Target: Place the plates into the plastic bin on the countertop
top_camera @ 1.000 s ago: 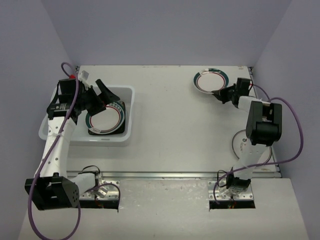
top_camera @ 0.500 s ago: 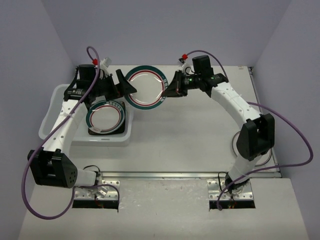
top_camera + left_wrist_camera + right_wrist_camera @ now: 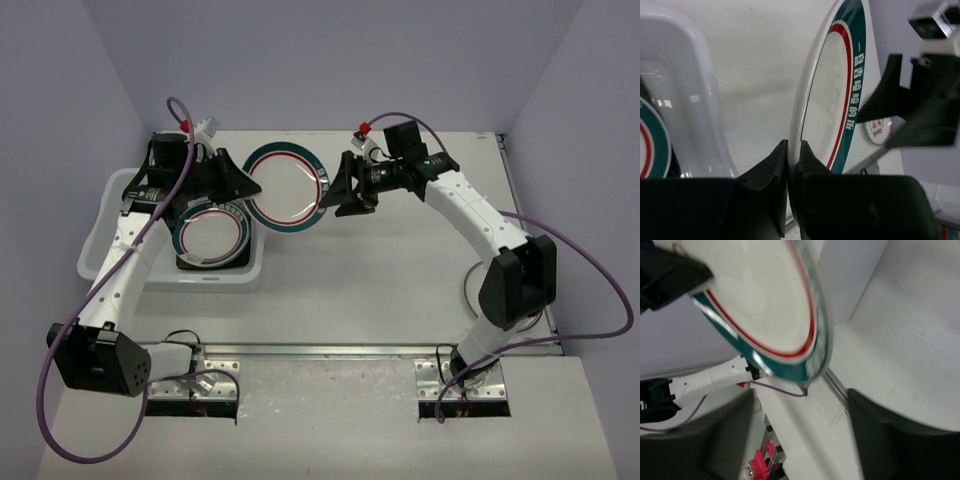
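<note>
held plate: round white plate with a teal and red rim band, in the air in the upper middle of the overhead view, just right of the bin's far corner
facing: face tilted up toward the overhead camera; nearly edge-on in the left wrist view; round, so no long axis
left gripper: clamped on the plate's left rim
right gripper: jaws spread wide at the right rim, gripping nothing
bin: white translucent plastic bin, left of frame on the off-white countertop
inside: second banded round plate lying flat on a square black plate

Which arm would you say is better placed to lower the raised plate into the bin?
Left: the left gripper is shut on the plate, right beside the bin, while the right gripper stands open.
</note>
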Robot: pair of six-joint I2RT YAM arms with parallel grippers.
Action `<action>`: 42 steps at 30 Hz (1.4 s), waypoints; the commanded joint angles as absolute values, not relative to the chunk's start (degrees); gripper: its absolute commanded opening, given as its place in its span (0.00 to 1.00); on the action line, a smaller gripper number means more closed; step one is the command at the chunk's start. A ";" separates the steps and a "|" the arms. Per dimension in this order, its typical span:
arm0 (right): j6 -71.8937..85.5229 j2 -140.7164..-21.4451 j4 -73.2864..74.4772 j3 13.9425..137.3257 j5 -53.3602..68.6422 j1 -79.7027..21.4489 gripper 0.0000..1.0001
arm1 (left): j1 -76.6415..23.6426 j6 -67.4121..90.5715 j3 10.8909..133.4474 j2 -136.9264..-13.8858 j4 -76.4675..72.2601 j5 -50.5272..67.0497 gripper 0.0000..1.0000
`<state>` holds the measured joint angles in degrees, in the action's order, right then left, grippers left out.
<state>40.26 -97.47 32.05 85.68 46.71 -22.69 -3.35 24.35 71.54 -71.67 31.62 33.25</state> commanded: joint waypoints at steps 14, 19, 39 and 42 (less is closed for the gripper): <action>31.03 -79.53 43.39 71.27 26.79 -17.76 0.99 | 11.10 57.25 55.30 -50.18 45.58 -8.81 0.00; 31.04 -78.19 43.22 70.26 28.13 -17.82 0.99 | 11.16 58.55 52.67 -56.75 37.02 -8.02 0.00; 25.84 -74.41 45.88 68.47 27.51 -16.08 0.99 | 11.51 61.29 41.33 -67.42 18.56 -1.14 0.50; 25.93 -74.79 45.88 69.02 27.57 -16.08 0.99 | 11.51 60.39 42.71 -69.36 21.86 -1.76 0.94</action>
